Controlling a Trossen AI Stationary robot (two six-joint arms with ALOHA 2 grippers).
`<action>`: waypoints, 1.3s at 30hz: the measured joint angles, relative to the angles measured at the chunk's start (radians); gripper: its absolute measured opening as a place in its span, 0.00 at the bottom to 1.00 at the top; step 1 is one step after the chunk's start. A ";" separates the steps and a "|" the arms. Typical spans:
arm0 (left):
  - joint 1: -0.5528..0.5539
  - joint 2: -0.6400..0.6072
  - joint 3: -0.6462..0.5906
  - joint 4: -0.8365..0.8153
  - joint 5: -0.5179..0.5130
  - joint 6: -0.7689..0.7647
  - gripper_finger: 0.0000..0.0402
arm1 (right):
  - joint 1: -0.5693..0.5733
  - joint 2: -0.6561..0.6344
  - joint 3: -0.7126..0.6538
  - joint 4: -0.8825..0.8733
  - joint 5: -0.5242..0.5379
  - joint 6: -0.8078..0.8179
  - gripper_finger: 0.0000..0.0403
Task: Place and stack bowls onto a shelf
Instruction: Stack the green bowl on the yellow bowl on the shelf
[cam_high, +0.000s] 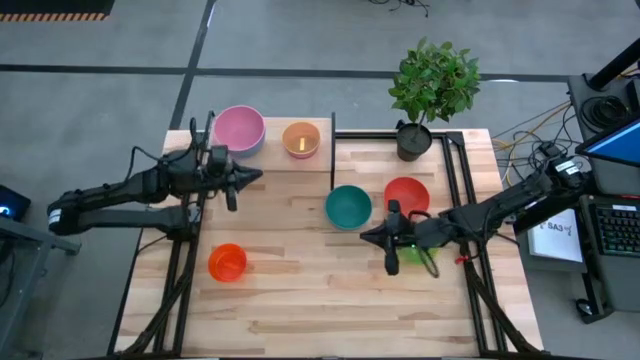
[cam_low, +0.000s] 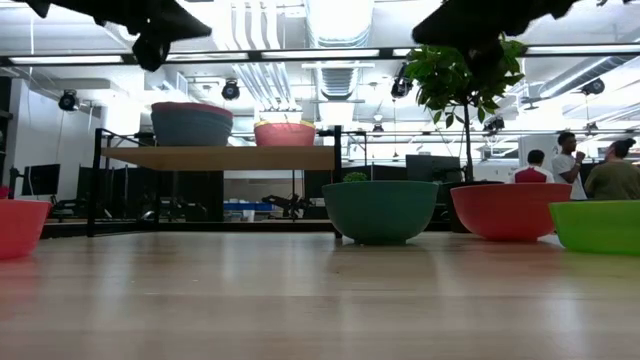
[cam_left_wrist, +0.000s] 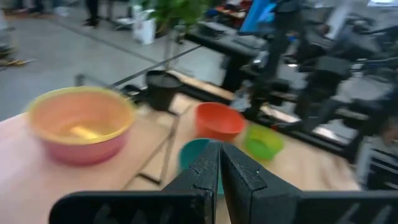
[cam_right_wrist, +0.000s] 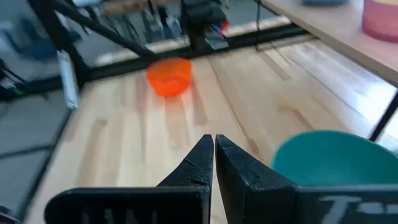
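Observation:
On the shelf (cam_high: 272, 158), at the table's far left, a pink bowl (cam_high: 240, 128) sits nested in a blue one (cam_low: 190, 128). Beside them a yellow-orange bowl (cam_high: 300, 140) sits in a pinkish bowl (cam_left_wrist: 81, 146). A teal bowl (cam_high: 348, 206), a red bowl (cam_high: 407, 194), a green bowl (cam_high: 418, 256) and an orange bowl (cam_high: 228, 262) rest on the tabletop. My left gripper (cam_high: 256, 177) is shut and hovers at the shelf's near edge. My right gripper (cam_high: 366, 236) is shut and hovers just near of the teal bowl, partly covering the green one.
A black plant pot (cam_high: 413, 140) with a leafy plant stands at the far edge, right of the shelf. The shelf's black uprights (cam_high: 332, 150) stand between shelf and teal bowl. Bare tabletop (cam_high: 300, 300) stretches along the near side. People show in the room beyond (cam_low: 570, 160).

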 joint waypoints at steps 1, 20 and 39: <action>-0.022 0.000 -0.002 0.017 0.000 0.000 0.00 | -0.005 0.018 0.029 -0.038 0.000 0.000 0.02; -0.257 0.100 -0.005 0.193 -0.056 0.025 0.00 | -0.020 0.262 0.506 -0.867 -0.009 0.320 0.02; -0.261 0.208 -0.004 0.192 -0.100 0.091 0.00 | -0.069 0.330 0.549 -1.138 -0.381 0.761 0.02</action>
